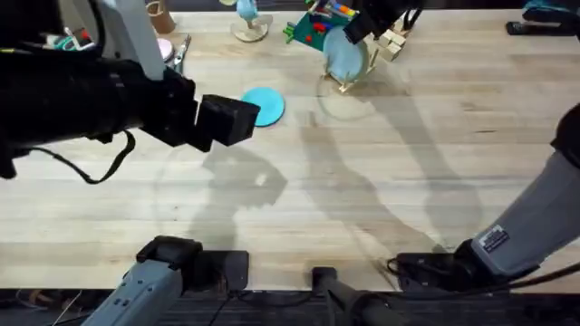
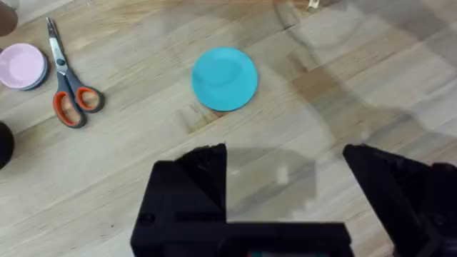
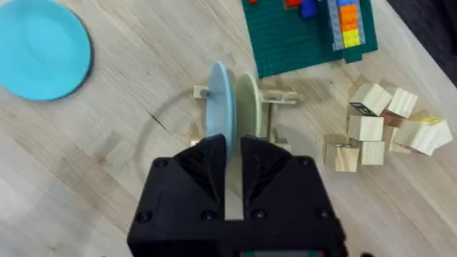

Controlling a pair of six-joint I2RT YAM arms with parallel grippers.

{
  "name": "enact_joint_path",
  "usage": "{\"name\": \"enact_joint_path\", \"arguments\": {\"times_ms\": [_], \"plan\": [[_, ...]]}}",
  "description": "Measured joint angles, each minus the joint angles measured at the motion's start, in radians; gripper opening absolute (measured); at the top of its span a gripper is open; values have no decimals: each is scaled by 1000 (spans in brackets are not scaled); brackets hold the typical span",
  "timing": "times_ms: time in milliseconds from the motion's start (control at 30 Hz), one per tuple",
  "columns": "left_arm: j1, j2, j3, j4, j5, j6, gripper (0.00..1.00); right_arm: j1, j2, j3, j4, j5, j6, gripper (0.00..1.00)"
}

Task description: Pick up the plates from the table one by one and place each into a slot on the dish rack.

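— Two plates in play: where is each one?
— The turquoise plate (image 1: 264,105) lies flat on the counter (image 1: 381,190), toward the far edge and a little left of the middle. The pale blue plate (image 1: 344,56) stands on edge in the dish rack (image 1: 349,83), which sits near the far edge, just right of the middle.
— What about the right hand (image 3: 233,153)?
— It hangs directly over the rack. Its black fingers (image 3: 207,160) are clenched narrowly around the top rim of an upright plate in the rack, though I cannot tell for sure whether the pads actually touch it.
— And the left hand (image 2: 285,168)?
— Released, fingers spread wide with bare wood between them. It hovers above the counter just near-side of the turquoise plate, not touching it.
— Anything else around?
— A green block board (image 3: 307,32) with coloured bricks lies just beyond the rack, and loose wooden cubes (image 3: 382,125) sit beside it. Orange-handled scissors (image 2: 68,82) and a small pink dish (image 2: 21,66) lie toward the far left corner.
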Motion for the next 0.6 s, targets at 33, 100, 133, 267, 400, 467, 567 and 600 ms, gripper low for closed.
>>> {"name": "enact_joint_path", "arguments": {"times_ms": [33,100,133,267,400,467,567,600], "plan": [[0,0,0,0,0,0,995,0,0,0,0,0,0,151],[0,0,0,0,0,0,995,0,0,0,0,0,0,167],[0,0,0,0,0,0,995,0,0,0,0,0,0,180],[0,0,0,0,0,0,995,0,0,0,0,0,0,187],[0,0,0,0,0,0,995,0,0,0,0,0,0,192],[0,0,0,0,0,0,995,0,0,1,0,0,1,212],[0,0,0,0,0,0,993,0,-9,2,-5,0,11,261],[0,0,0,0,0,0,993,0,-19,2,-11,0,16,286]]}}
